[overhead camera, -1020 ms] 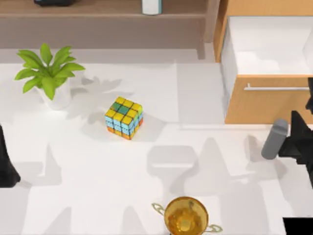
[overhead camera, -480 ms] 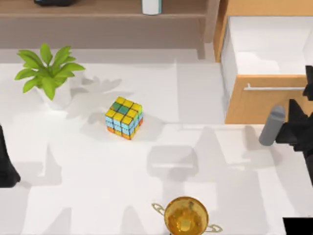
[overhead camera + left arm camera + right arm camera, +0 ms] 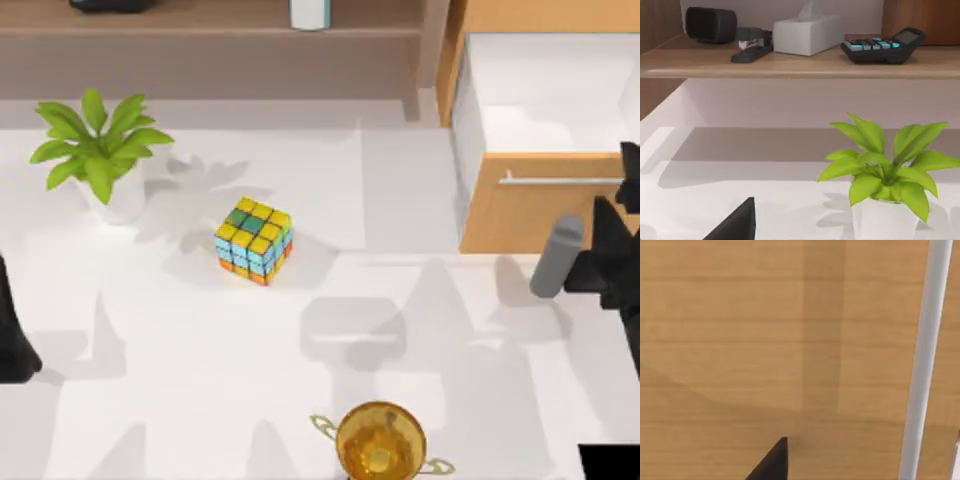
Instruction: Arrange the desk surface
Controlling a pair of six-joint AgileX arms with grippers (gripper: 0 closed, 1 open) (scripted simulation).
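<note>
An AgileX arm's right gripper [image 3: 585, 265] hangs at the right edge of the desk surface [image 3: 200, 340], just in front of the open light-wood drawer [image 3: 545, 210], empty, with the upright grey cylinder [image 3: 556, 257] of its wrist camera standing out on its left side. The fingers hold nothing, and the cylinder sits just below the drawer's front panel, under the left end of the drawer's pale bar handle [image 3: 560, 180]. From the right wrist camera, that wooden front panel looms close, crossed by the handle [image 3: 922, 365], with one dark fingertip [image 3: 771, 462] in the foreground.

The white desk surface spreads left of the drawer and in front of it. A multicoloured puzzle cube [image 3: 253, 240] lies well to the drawer's left, a potted green plant [image 3: 100, 150] farther left again, and a golden trophy cup [image 3: 380, 440] near the front edge, left of the drawer.

The left arm [image 3: 15, 330] is parked at the far left edge, opposite the drawer; whether its gripper is open cannot be told. Its wrist camera looks past the plant [image 3: 885, 170] to a wooden shelf [image 3: 800, 65] bearing a tissue box [image 3: 805, 35], a calculator [image 3: 882, 45], a stapler [image 3: 752, 45] and a dark rounded object [image 3: 710, 24].
</note>
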